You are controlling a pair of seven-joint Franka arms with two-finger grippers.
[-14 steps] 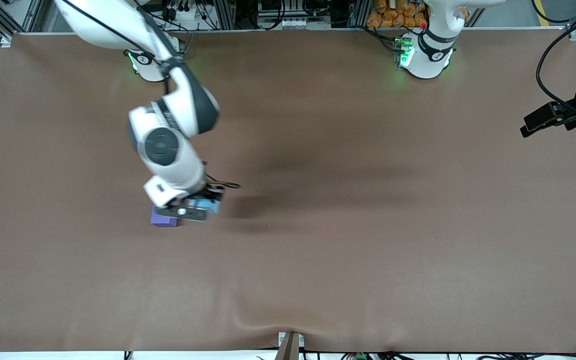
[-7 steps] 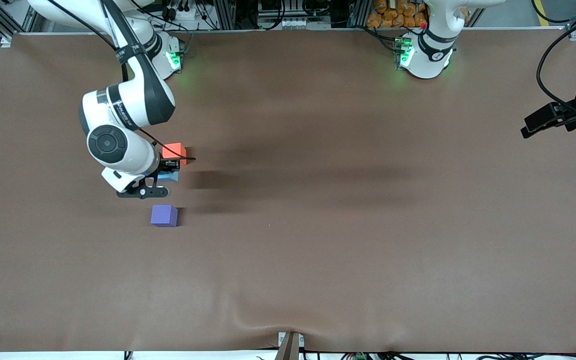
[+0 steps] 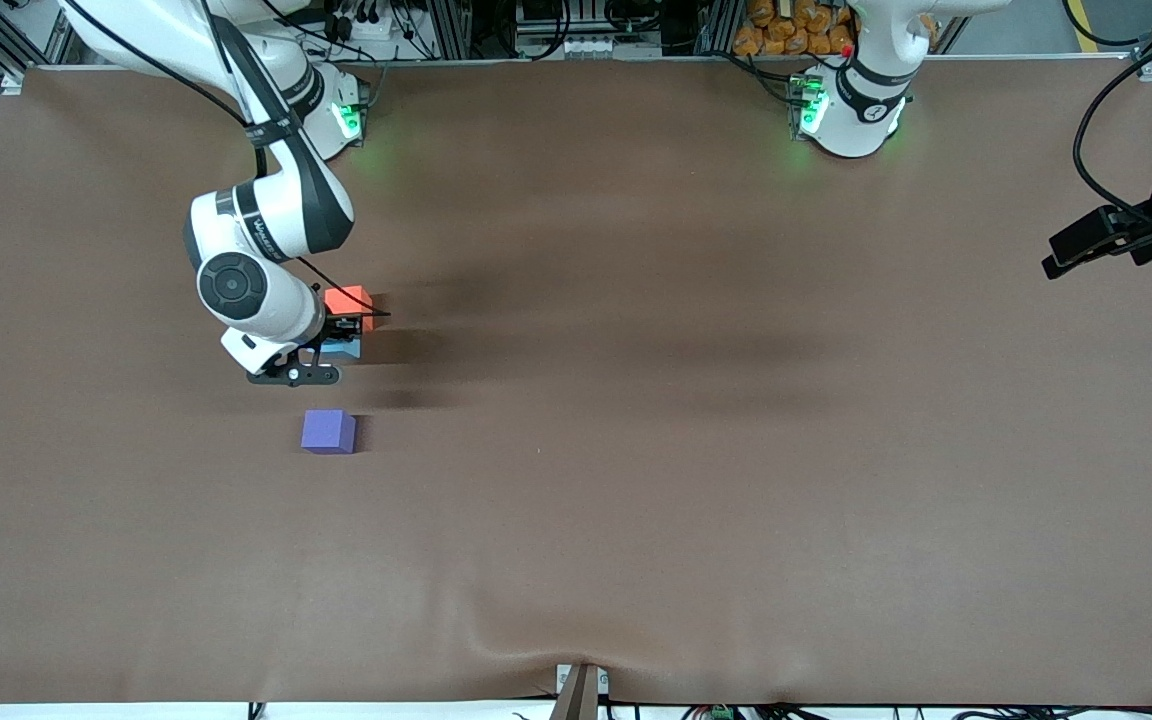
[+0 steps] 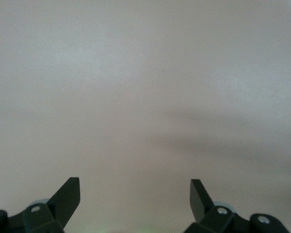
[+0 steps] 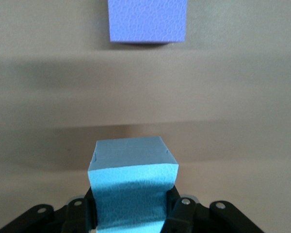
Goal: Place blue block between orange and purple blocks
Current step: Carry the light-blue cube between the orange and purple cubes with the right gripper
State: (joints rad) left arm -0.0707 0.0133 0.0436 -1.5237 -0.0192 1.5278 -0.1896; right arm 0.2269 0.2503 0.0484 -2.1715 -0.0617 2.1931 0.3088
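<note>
Your right gripper (image 3: 336, 345) has shifted slightly from half a second ago, carrying the blue block (image 5: 131, 187).
Its fingers clamp the block, well above the worktop (image 3: 696, 450), between orange block (image 3: 347, 298) and purple block (image 3: 328, 431); your left gripper (image 4: 135, 196) waits, fingers spread.

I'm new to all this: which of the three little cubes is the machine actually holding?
The light sky-blue matte cube, clamped in the right gripper. The orange-red matte cube and the violet-purple matte cube sit free on the table.

Right gripper (image 5: 131, 213) fingers (image 5: 180, 209) clamp blue block (image 5: 132, 182); purple block (image 5: 147, 20) apart.
</note>
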